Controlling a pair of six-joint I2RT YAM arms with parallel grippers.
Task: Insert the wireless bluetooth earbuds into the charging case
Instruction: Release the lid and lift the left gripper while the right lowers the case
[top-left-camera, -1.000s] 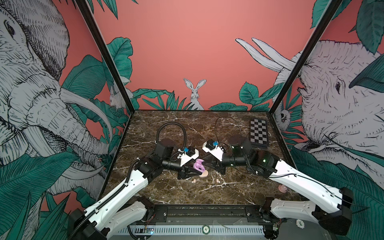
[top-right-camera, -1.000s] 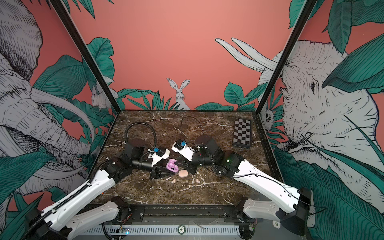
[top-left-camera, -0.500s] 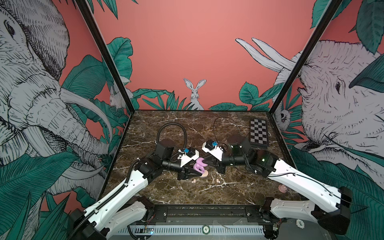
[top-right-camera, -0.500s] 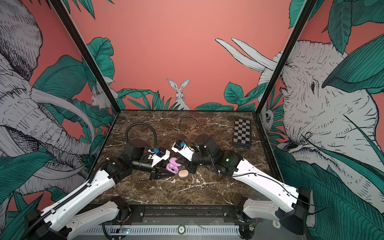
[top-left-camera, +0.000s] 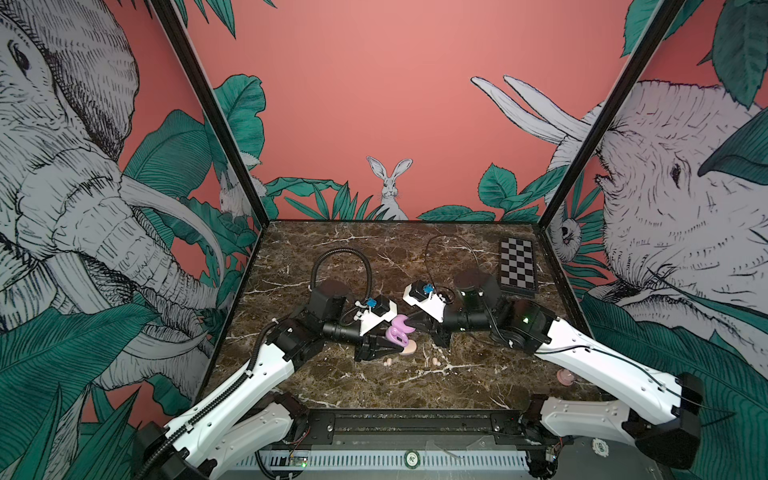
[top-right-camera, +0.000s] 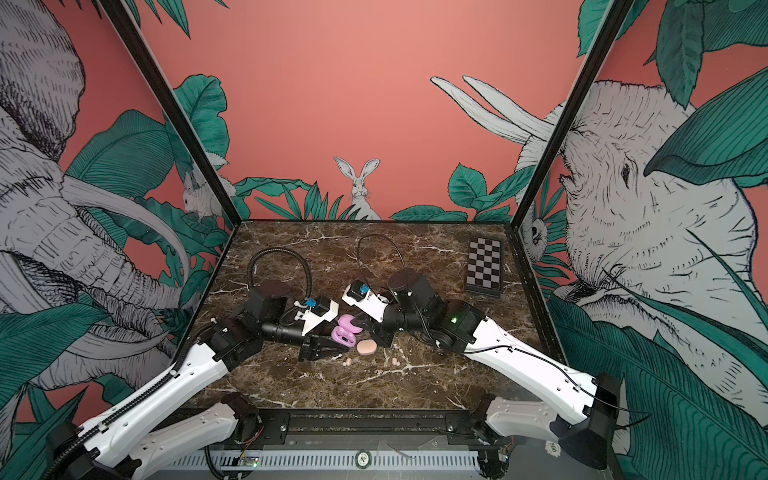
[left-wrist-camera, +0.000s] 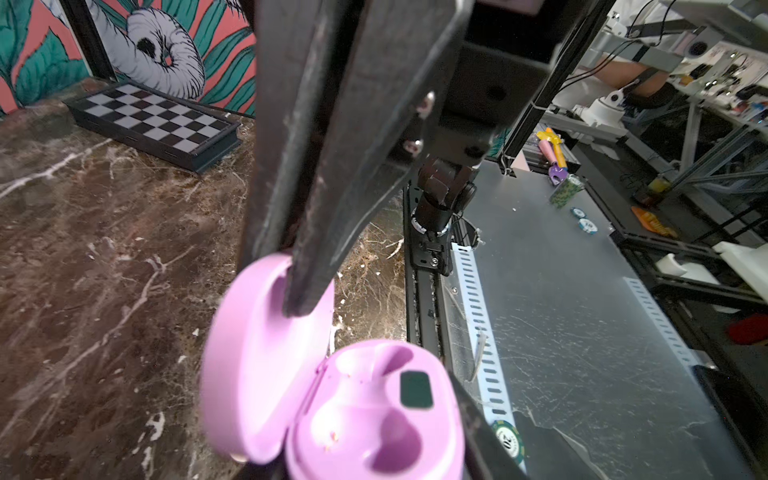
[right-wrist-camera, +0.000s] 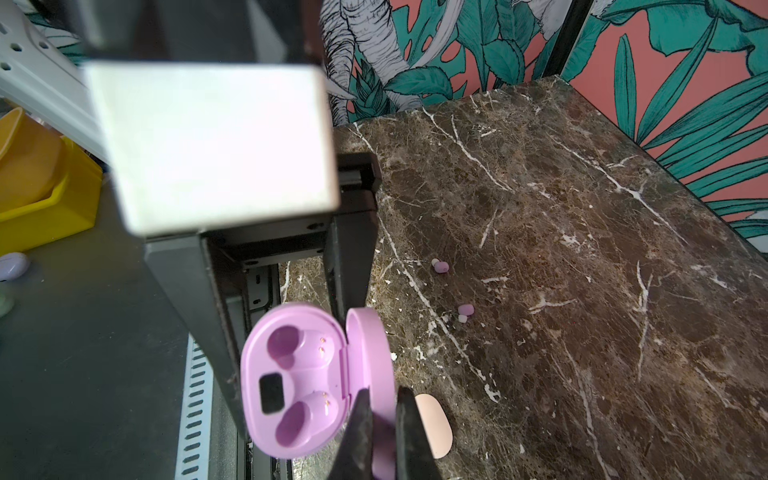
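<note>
Risk lies with the right gripper (right-wrist-camera: 380, 419) pinching the open lilac case's (right-wrist-camera: 295, 382) lid while the left gripper (left-wrist-camera: 415, 465), partly spread, flanks its base: a tug could topple it, lilac earbuds (right-wrist-camera: 440, 266) lying apart on the marble.

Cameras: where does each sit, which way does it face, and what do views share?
Top views: high, front, looking down at the marble table; both arms show.
Left wrist: on left arm, faces the open lilac case; right gripper shows.
Right wrist: on right arm, faces the case; own fingers pinch its lid.
Shared: the case.
</note>
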